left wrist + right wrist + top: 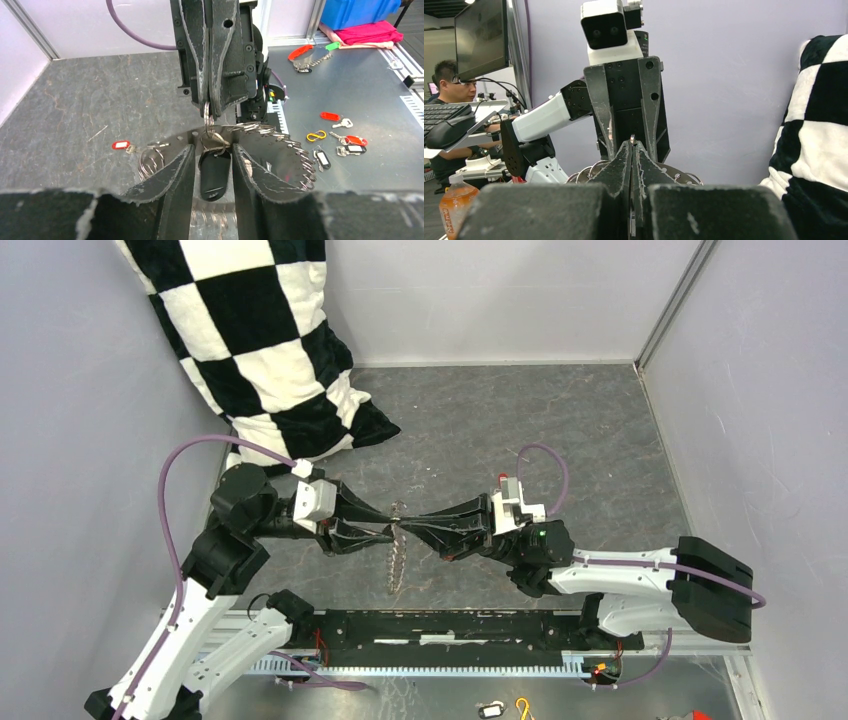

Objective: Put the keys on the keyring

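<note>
The left gripper (213,149) has its fingers (175,180) partly apart. The black-headed key (215,172) sits in the gap between them with a thin sliver of space on either side, so it does not look pinched. Just past those fingertips, tip to tip, the right gripper (209,109) is pressed fully together on a small split ring (207,116), which stands up directly above the black head. The keyring (394,562) hangs edge-on below the point where the two grippers meet. Its toothed fringe curves away under and to the right of the left fingers in the left wrist view. To the left of those fingers in that view, the red-headed key (120,145) lies low beside a cluster of small rings (150,159) at the hoop's edge. I cannot tell whether it is threaded on. Further out to the right, a yellow hook (316,135) lies on the metal sheet (360,90) beyond the grey table (75,110).
</note>
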You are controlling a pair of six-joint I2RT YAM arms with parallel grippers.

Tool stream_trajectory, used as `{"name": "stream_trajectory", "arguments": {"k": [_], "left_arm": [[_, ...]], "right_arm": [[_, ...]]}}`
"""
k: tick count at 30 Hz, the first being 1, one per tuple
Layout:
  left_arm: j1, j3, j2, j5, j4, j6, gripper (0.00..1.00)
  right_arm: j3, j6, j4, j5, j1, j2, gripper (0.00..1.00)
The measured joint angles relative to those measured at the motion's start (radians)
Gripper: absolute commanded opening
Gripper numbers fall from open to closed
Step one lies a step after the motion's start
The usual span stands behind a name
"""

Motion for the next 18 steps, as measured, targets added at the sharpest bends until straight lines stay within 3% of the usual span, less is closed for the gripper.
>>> {"name": "stream_trajectory", "arguments": {"k": [10, 18], "left_arm": [[0.000, 0.008, -0.008, -0.003, -0.044, 0.008, 0.24], [0.000, 0.011, -0.016, -0.011, -0.043, 0.008, 0.07]], "right_arm": [[0.000, 0.005, 0.009, -0.014, 0.000, -0.005, 0.00], [0.000, 0.011, 0.015, -0.014, 0.000, 0.000, 0.00]]}}
